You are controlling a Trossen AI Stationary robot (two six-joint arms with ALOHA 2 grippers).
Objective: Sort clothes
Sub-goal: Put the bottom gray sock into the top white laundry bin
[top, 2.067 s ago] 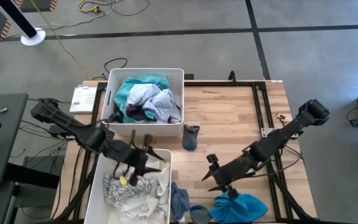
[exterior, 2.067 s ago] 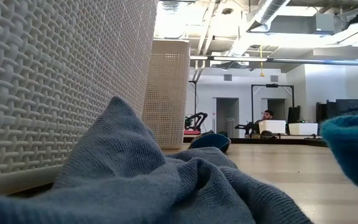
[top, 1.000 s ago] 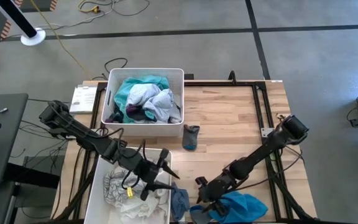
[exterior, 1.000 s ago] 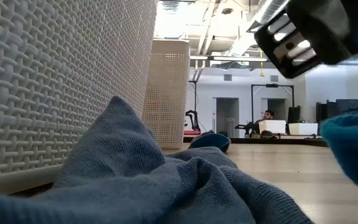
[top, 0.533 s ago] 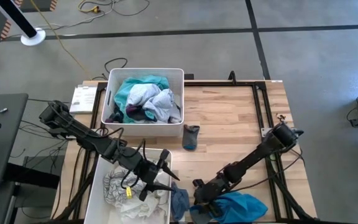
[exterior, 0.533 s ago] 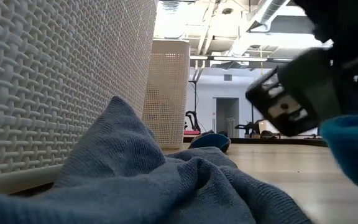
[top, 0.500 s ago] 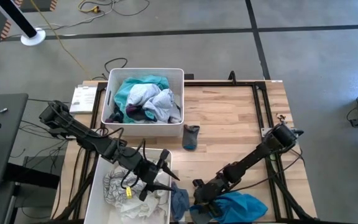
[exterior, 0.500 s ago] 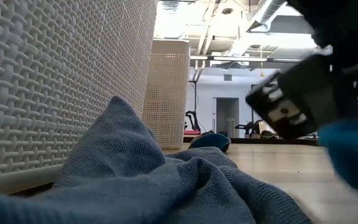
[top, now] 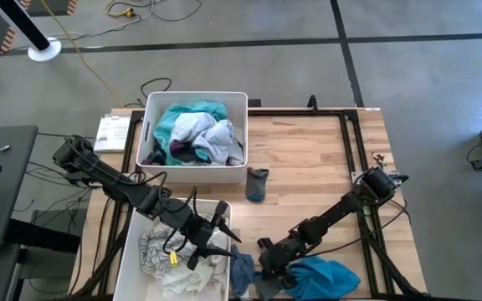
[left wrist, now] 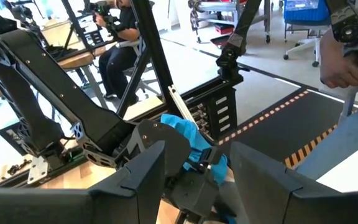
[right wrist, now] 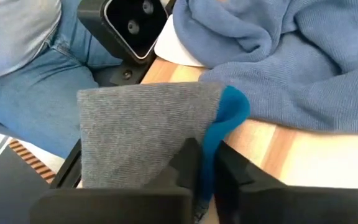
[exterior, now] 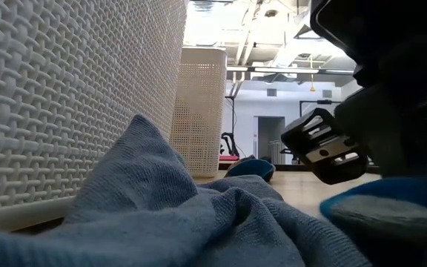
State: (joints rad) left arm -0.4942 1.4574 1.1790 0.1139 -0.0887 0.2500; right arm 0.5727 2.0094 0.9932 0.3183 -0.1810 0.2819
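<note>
A: What is the right gripper [top: 268, 272] doing?

B: It is pinching the grey ribbed sock with a bright blue toe [right wrist: 151, 134] between fingers pressed nearly together, low at the counter's six o'clock edge. The sock is lying on the light wooden counter [top: 308, 159], and in the low view it is showing just under the gripper.

A: What is lying around it?

B: At three o'clock from the gripper, touching it, a bright blue crumpled garment [top: 325, 278] is sitting. At nine o'clock, a slate-blue knitted garment [top: 241, 269] is bunching against the near white plastic bin [top: 129, 242].

A: And the left gripper [top: 214, 237]?

B: It is hovering over that near bin with its fingers spread and nothing between them, above a heap of white and pale grey clothes [top: 174, 255].

A: Anything farther out?

B: At twelve o'clock, a second white plastic bin [top: 196, 99] is holding teal, white and dark garments [top: 192, 132]. A small grey sock with a blue toe [top: 257, 183] is lying just beside it on the counter.
</note>
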